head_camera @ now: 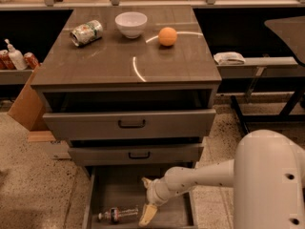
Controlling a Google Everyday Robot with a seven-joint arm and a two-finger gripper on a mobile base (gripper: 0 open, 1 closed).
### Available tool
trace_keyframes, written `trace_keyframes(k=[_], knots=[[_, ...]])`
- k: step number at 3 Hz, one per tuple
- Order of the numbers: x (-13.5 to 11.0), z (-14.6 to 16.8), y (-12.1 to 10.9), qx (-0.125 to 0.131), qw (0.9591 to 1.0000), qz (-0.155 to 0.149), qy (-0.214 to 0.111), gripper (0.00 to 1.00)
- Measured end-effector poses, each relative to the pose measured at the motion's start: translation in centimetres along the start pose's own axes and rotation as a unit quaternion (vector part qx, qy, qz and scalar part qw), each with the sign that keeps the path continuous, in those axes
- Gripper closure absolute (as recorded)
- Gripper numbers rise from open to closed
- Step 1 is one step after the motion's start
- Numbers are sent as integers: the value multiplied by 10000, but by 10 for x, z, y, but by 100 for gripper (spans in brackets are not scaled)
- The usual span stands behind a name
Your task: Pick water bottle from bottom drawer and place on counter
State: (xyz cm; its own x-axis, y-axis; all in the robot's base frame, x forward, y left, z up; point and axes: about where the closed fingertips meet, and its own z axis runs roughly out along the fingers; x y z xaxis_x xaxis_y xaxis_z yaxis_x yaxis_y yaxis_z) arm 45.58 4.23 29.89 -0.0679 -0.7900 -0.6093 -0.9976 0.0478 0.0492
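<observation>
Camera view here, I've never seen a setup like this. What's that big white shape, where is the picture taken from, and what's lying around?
The big white rounded shape at the lower right is the upper part of the robot's arm, and the rest of the white arm stretches left from it. There is only one picture. It looks down on a drawer cabinet from above, close by the robot.

The arm ends in a two-finger gripper, which is down inside the open grey bottom drawer. Its fingers are spread and hold nothing. Just left of it, a small clear plastic water bottle with a dark reddish label lies on its side on the drawer floor.

On the glossy dark grey-brown counter sit a crushed green-and-silver can, a white bowl and an orange ball-shaped thing.
</observation>
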Motion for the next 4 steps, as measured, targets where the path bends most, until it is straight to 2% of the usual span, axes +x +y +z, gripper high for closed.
trace_keyframes(k=[1, 3, 4], knots=[[-1, 36, -7, -113, 9994, -127, -286, 0], [4, 103, -25, -85, 9983, -429, -395, 0], [13, 137, -35, -10, 9978, -434, -494, 0]])
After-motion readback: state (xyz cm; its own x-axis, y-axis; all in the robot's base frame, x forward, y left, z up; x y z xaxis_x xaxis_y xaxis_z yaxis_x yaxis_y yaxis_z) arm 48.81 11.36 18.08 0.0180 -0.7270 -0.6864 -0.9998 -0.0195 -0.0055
